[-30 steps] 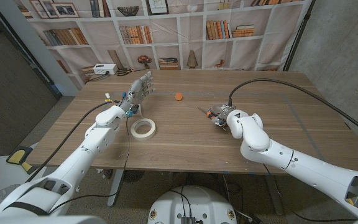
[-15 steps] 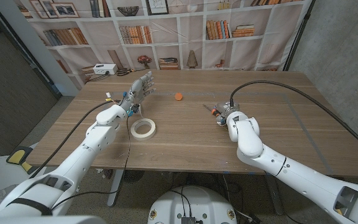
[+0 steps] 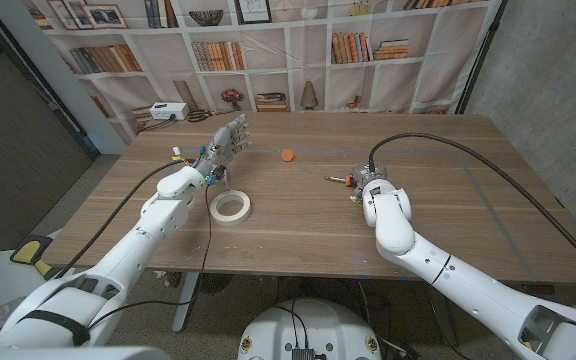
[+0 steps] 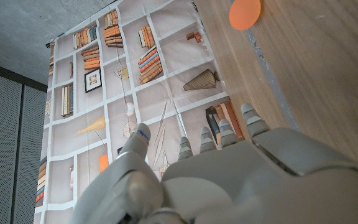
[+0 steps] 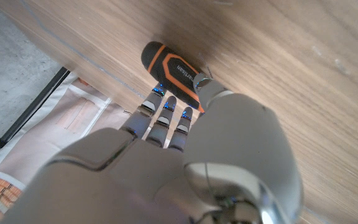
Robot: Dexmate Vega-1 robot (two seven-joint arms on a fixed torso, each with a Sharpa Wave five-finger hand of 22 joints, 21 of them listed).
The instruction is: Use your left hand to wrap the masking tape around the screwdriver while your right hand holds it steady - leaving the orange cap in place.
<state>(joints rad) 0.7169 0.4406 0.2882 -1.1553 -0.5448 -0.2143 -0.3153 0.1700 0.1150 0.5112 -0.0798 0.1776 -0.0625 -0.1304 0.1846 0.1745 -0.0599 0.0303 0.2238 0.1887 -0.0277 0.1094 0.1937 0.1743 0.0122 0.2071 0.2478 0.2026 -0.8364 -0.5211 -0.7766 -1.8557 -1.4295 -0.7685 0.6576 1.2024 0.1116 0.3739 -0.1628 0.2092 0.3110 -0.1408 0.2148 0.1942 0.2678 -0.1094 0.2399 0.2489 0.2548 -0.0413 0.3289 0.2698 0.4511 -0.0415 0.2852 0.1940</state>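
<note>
A roll of masking tape lies flat on the wooden table, left of centre. Just beyond it my left hand is raised off the table with fingers spread and nothing in them; its back also appears in the left wrist view. The small orange cap sits alone toward the far middle. The screwdriver, with a black and orange handle, lies right of centre with its shaft pointing left. My right hand is partly open at its handle, fingers extended towards it and the thumb beside it.
A white box stands at the table's far left edge, in front of a bookshelf backdrop. A black cable arcs over the right side of the table.
My right forearm has swung inward and the hand has shifted slightly right and away, carrying the screwdriver with it. The left hand, the tape and the cap have stayed put.
</note>
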